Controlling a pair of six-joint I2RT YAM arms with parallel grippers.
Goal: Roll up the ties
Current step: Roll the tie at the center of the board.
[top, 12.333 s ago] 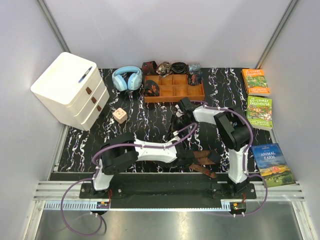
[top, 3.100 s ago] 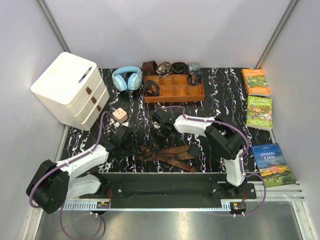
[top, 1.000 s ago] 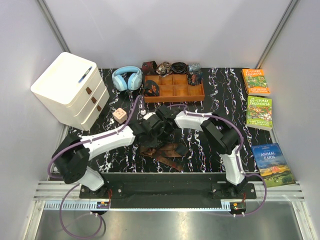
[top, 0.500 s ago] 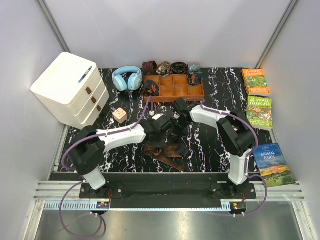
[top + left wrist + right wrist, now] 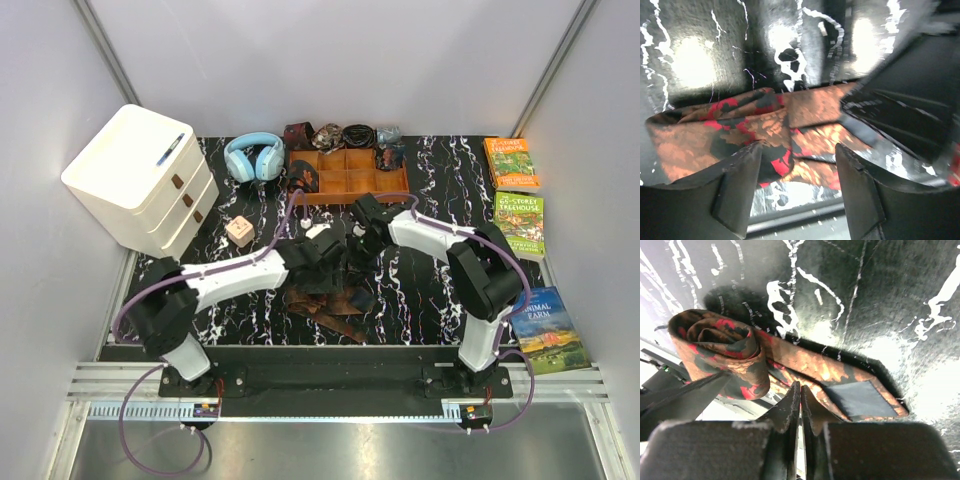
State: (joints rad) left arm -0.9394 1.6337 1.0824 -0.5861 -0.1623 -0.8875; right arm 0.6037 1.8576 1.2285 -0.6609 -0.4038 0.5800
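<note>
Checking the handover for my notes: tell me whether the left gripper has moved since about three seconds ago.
Yes. The left gripper has swung rightward, away from the pink cube, and now sits below the wooden tray in the top view.

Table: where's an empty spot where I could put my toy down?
Bare mat lies between the wooden tray and the orange book and green book, and near the front between the tie and the right arm. The middle is crowded: the left gripper and right gripper meet over the tie.
</note>
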